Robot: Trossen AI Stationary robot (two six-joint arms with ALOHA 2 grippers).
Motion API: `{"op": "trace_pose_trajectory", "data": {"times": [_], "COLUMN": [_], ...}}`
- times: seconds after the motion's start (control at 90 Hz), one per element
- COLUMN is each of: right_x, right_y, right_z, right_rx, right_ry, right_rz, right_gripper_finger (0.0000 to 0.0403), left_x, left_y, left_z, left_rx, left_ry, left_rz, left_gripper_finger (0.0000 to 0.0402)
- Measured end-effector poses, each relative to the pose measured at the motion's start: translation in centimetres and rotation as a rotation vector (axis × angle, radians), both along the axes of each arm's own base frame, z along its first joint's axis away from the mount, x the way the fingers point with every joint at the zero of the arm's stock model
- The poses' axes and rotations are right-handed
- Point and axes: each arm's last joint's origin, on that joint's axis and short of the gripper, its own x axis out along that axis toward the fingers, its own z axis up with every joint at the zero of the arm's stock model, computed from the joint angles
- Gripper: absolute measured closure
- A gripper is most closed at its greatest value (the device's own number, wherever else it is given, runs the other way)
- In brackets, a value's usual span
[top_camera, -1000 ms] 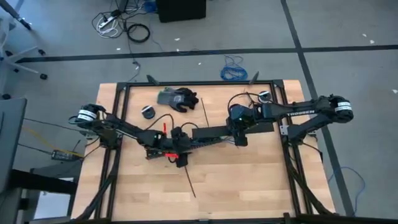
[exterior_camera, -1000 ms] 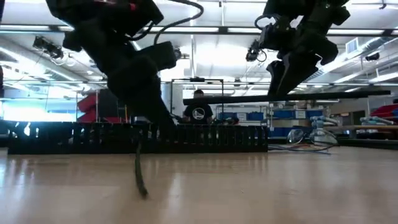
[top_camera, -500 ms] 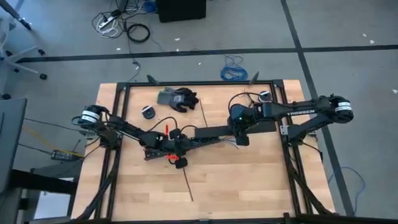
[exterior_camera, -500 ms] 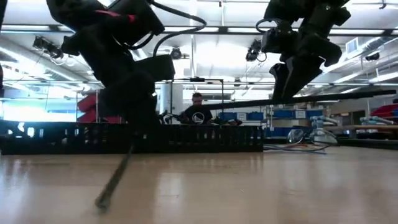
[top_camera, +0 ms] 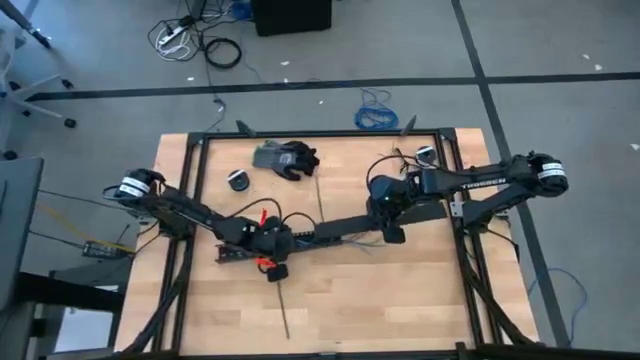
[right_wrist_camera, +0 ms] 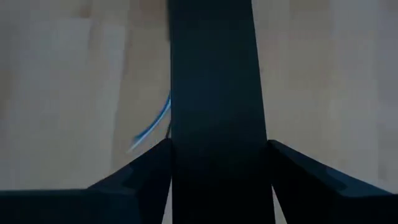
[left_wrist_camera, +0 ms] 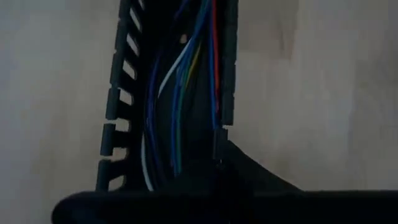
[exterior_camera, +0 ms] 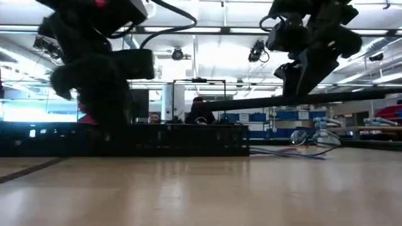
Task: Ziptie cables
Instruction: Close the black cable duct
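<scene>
The cables (left_wrist_camera: 177,118), thin blue, white, green and red wires, lie lengthwise inside the slotted black duct (left_wrist_camera: 121,112), which stretches across the middle of the table (top_camera: 400,300). A ziptie (top_camera: 284,312), a thin dark strip, lies on the bare wood towards the near edge, pointing away from the left gripper (top_camera: 268,243), and a second thin strip (top_camera: 319,192) lies near the glove. The left gripper sits low over the duct's middle; whether its fingers are spread or clenched cannot be told. The right gripper (top_camera: 390,222) is clamped on a wide flat black bar (right_wrist_camera: 214,93), held above the wood at the duct's right end, with a blue wire (right_wrist_camera: 152,124) showing beside it. The near half of the table is open wood. At the far side lie a dark glove (top_camera: 287,158) and a small round black object (top_camera: 238,180). In the low view, a person (exterior_camera: 200,112) sits in the room behind the duct.
</scene>
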Motion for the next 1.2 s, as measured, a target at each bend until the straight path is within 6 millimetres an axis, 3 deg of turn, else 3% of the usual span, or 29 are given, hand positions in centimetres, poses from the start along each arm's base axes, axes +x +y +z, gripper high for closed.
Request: {"op": "trace_pose_trajectory", "data": {"times": [0.189, 0.333, 0.633, 0.789, 1.2], "right_x": [0.5, 0.9, 1.3, 1.3, 1.4], "right_y": [1.3, 1.4, 1.4, 1.4, 1.5], "right_z": [-0.6, -1.1, -1.5, -1.5, -1.5], "right_rx": [-0.005, -0.019, -0.020, -0.011, 0.009], "right_ry": [0.008, 0.013, 0.017, 0.010, 0.011], "right_rz": [0.048, 0.065, 0.065, 0.050, 0.021], "right_gripper_finger": [0.0167, 0.0168, 0.0168, 0.0167, 0.0167], "left_x": [-0.6, -0.8, -0.7, -0.2, 1.4], "left_y": [-1.2, -1.7, -1.6, -1.8, -2.5], "left_z": [0.1, 0.0, -0.1, 0.2, 2.3], "left_rx": [-0.083, -0.097, -0.088, -0.103, -0.118], "left_ry": [0.035, 0.047, 0.021, -0.034, -0.129], "left_rz": [-0.048, -0.076, 0.017, 0.009, -0.061], "left_gripper_finger": [0.0396, 0.0371, 0.0224, 0.0172, 0.0150]}}
